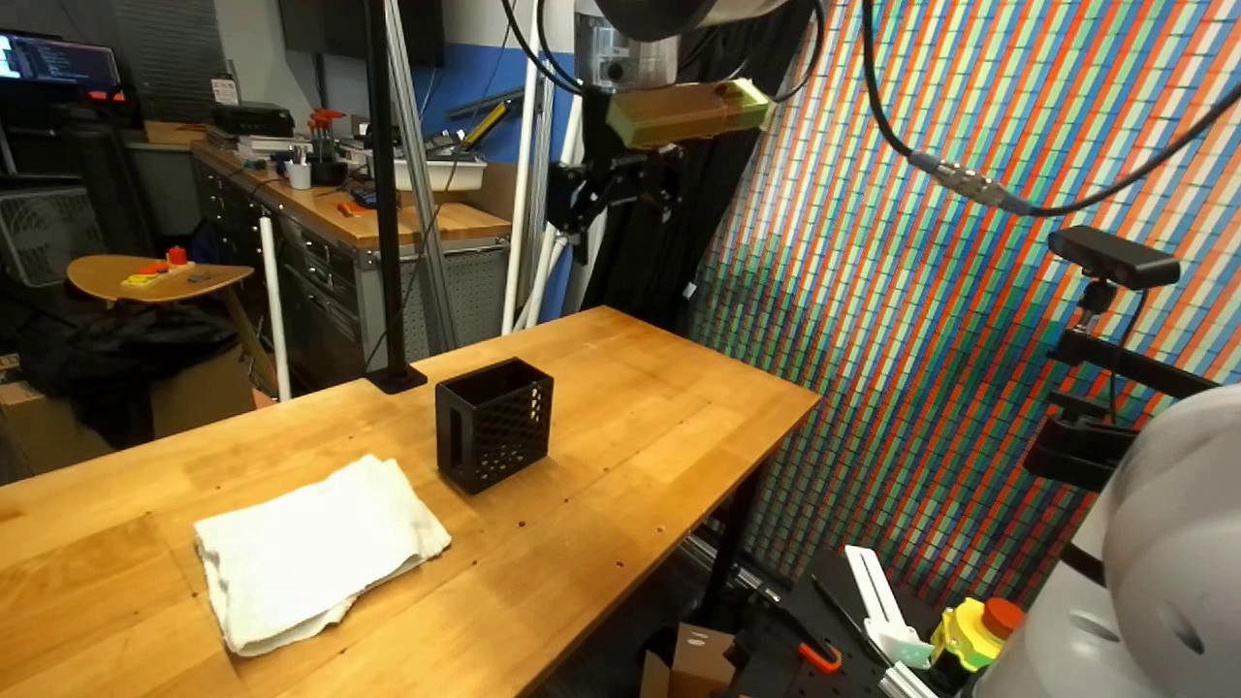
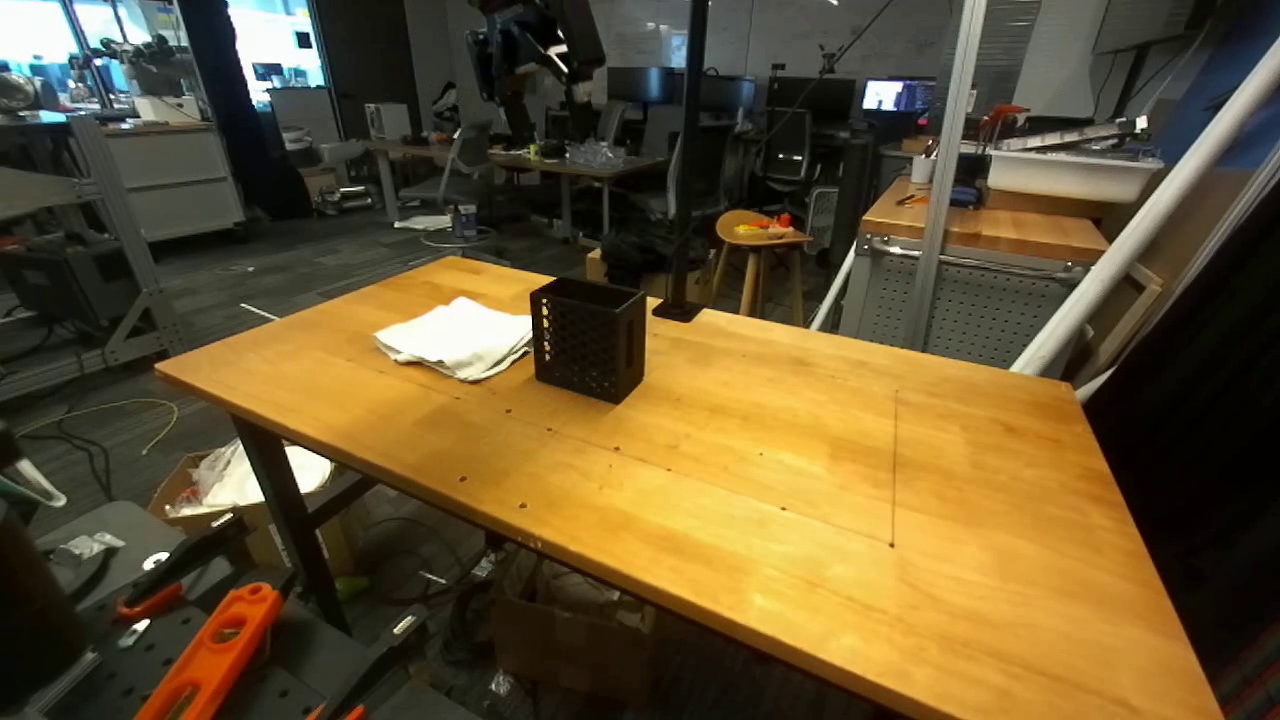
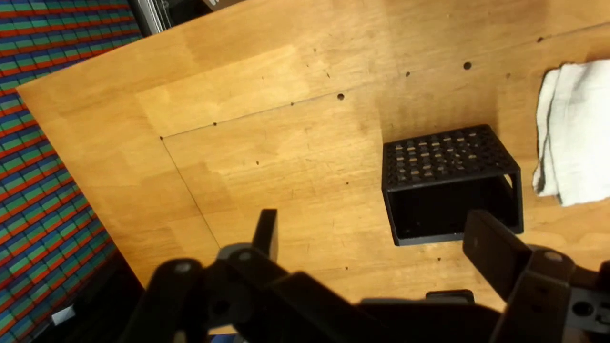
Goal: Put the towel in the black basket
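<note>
We see the folded white towel (image 1: 320, 553) lying on the wooden bench (image 1: 640, 397), near but apart from the black basket (image 1: 494, 431), which stands upright with its mouth up. In the wrist view, we find the jaws spread wide, high above the bench.

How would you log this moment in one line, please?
tool: open, empty | black basket: upright on table | towel: on table, apart from black basket
</note>
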Robot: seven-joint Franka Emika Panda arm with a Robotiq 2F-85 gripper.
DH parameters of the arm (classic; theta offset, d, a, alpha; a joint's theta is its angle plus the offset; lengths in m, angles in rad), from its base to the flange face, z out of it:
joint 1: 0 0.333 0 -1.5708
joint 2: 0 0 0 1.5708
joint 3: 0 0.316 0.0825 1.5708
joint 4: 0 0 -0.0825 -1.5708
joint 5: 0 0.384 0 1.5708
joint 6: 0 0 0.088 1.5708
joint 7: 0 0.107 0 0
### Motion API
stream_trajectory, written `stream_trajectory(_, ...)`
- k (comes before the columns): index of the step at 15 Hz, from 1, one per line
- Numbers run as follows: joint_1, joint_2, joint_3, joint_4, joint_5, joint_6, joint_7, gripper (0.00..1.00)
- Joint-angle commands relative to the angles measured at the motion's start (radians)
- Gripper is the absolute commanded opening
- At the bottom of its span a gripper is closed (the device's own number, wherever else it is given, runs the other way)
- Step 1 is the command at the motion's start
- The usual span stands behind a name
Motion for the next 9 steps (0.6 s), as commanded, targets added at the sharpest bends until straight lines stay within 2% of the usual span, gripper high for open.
stream_trajectory(1,0.033,0.145,0.029,0.173,-0.004,-0.039,0.142,1.00)
stream_trajectory(9,0.191,0.343,0.080,0.403,-0.002,-0.068,0.397,1.00)
